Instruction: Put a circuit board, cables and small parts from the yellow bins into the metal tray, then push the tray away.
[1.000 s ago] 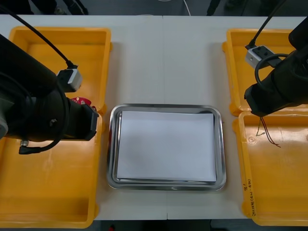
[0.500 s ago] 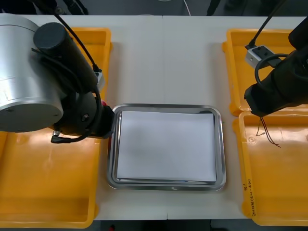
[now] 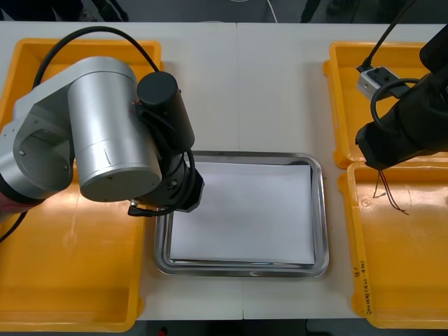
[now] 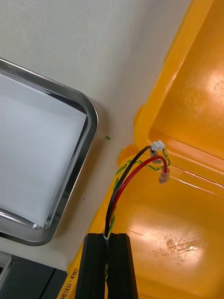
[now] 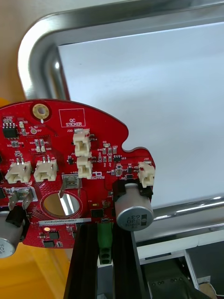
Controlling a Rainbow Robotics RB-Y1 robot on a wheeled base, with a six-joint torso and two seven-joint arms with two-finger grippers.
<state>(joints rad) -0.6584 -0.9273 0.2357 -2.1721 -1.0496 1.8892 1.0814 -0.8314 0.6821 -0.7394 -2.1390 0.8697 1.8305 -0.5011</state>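
Circuit board [image 5: 70, 177] placement: clamped edge-on in the left gripper [image 5: 105, 233], above the left rim of the metal tray [image 5: 42, 60].
Carry the board right until it hangs wholly over the white liner [image 3: 241, 210], lower it flat, then release. Your left arm [image 3: 105, 147] reaches in from the left, wrist pointing down. The right gripper [image 4: 111, 240] pinches cables [image 4: 130, 173] above the right yellow bins [image 4: 186, 93].

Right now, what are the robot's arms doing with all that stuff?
The left pincer holds a round red circuit board above the left edge of the metal tray, which is white inside. The right pincer is shut on a few thin cables, which dangle over a yellow bin on the robot's right.
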